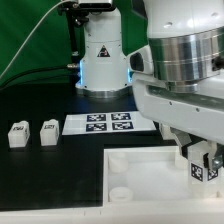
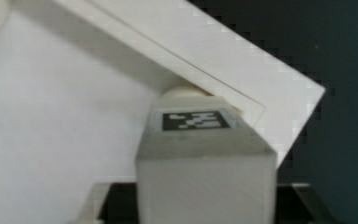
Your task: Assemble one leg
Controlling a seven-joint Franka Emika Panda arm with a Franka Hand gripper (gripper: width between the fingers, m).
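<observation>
Leg (image 2: 199,122) sat clenched in the hand (image 1: 203,166) at the panel's (image 1: 140,170) four-o'clock corner, tag facing outward. Good seating probably needed the post kept upright and centred over the socket, pressed straight down. Two more legs (image 1: 32,133) lay at nine o'clock on the tabletop (image 1: 40,100).

End effector (image 1: 203,160) at 4 o'clock in exterior view, partly cut by the picture edge; arm body hides the counter (image 1: 40,100) behind it. Leg (image 1: 203,168) in plain view, its tag shows. Panel (image 1: 140,185) cut off at 6 o'clock. Wrist view blurred; leg (image 2: 197,125) end over inside of panel (image 2: 87,110) corner, contact unclear. Fingers closed on the leg.
</observation>
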